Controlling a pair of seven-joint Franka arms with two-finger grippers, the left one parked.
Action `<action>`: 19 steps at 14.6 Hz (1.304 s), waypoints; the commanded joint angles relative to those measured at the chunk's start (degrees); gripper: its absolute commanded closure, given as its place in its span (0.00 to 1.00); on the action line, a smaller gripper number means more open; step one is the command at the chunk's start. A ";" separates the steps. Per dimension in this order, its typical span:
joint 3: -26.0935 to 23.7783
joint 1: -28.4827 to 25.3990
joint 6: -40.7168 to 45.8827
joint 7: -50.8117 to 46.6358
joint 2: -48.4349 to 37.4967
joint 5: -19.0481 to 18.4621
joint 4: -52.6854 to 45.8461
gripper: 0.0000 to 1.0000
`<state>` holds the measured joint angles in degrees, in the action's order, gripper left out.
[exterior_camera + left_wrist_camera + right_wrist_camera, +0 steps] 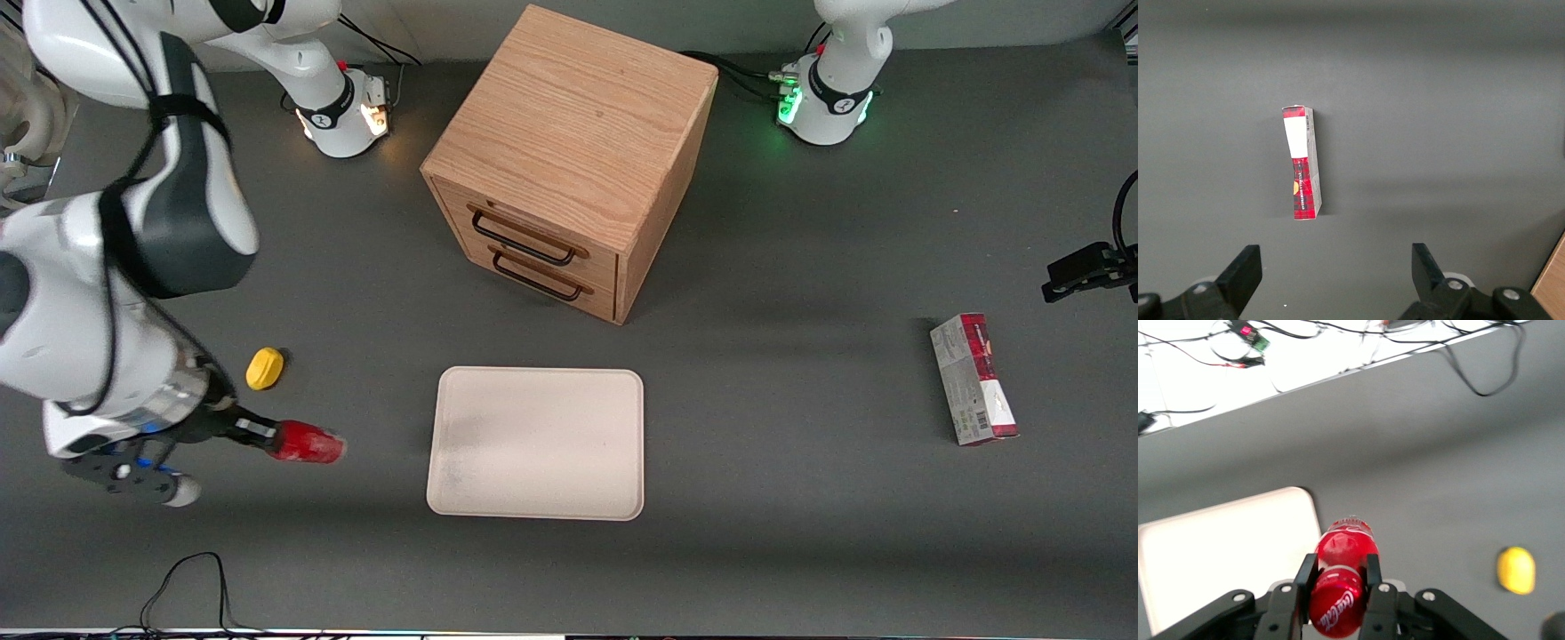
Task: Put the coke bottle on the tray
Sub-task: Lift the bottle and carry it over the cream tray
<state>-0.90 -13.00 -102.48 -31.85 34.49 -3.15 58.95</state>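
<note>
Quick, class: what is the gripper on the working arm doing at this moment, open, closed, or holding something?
Gripper: closed on the coke bottle, held above the table beside the tray, toward the working arm's end.

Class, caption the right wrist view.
Gripper shut on coke bottle, with the tray close by.

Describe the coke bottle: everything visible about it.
The coke bottle is slim, glossy red, with white script lettering. It lies roughly level, clamped between the fingers of the gripper, apparently lifted off the table. It hangs beside the tray, toward the working arm's end, not yet over it.
</note>
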 commanded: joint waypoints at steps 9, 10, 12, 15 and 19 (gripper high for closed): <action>-5.25 -4.58 -17.48 -8.58 15.08 -8.45 -1.47 1.00; -5.34 -4.58 -18.01 -8.49 15.69 -8.53 -1.38 1.00; -5.69 -4.58 -19.59 -8.49 16.05 -8.54 0.19 1.00; -5.78 -4.58 -21.18 -8.58 16.05 -8.71 1.87 0.53; -5.78 -4.84 -22.50 -9.10 15.96 -9.68 1.96 0.00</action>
<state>-6.43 -17.56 -124.00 -38.81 51.49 -10.91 60.01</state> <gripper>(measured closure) 0.317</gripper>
